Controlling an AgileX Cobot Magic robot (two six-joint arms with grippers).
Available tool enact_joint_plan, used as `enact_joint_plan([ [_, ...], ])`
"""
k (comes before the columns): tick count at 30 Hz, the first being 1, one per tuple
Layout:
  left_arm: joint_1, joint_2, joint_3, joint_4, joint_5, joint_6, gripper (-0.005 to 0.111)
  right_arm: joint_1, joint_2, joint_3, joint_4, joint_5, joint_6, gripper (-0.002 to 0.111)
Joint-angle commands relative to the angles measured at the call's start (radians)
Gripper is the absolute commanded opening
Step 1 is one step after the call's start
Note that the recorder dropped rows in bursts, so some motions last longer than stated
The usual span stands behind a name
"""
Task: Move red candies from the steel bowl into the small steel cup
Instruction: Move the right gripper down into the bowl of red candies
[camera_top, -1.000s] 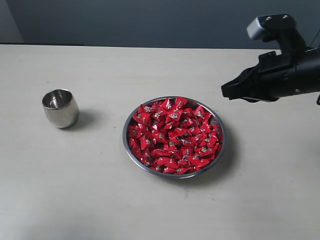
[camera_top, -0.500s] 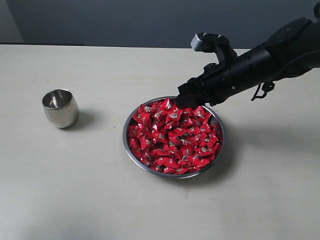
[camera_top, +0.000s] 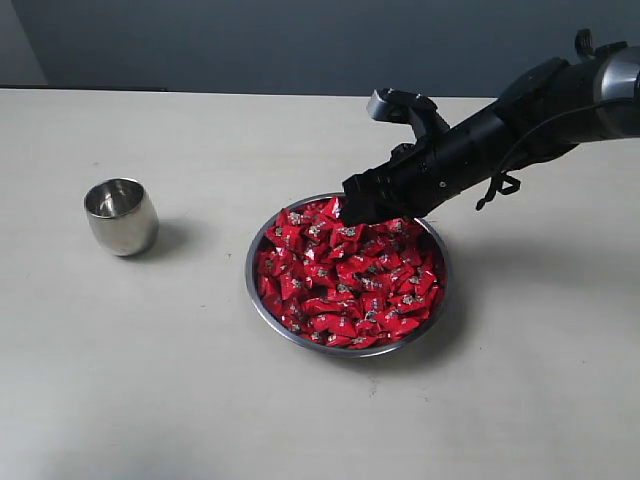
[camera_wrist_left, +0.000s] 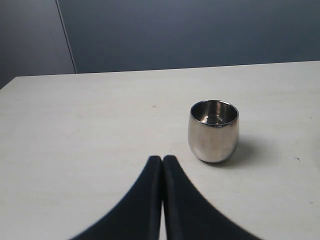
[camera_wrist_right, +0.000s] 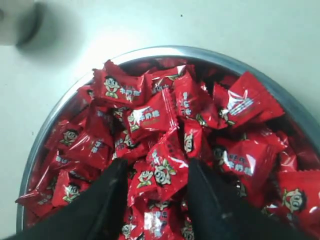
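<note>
The red candies fill the steel bowl at the table's middle. My right gripper reaches in from the right and dips into the pile at the bowl's far side. In the right wrist view it is open, its black fingers standing either side of one candy, apart from it on both sides. The bowl's rim curves beyond. The small steel cup stands upright at the far left. My left gripper is shut and holds nothing, a short way from the cup; it does not show in the exterior view.
The pale tabletop stretches round the bowl and cup, with a dark wall behind its far edge. The right arm crosses above the table's right rear. A blurred edge of the cup shows in the right wrist view.
The right arm has swung in from the right edge and come down onto the far side of the candy pile. Bowl and cup have not moved.
</note>
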Motion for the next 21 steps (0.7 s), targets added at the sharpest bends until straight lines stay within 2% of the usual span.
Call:
enact_joint_plan([
  [1, 0.001, -0.004, 0.004, -0.002, -0.002, -0.001, 0.000, 0.002, 0.009, -0.006, 0.004, -0.029, 0.000, 0.039],
  [21, 0.001, -0.004, 0.004, -0.002, -0.002, -0.001, 0.000, 0.002, 0.009, -0.006, -0.027, -0.039, 0.034, 0.039],
])
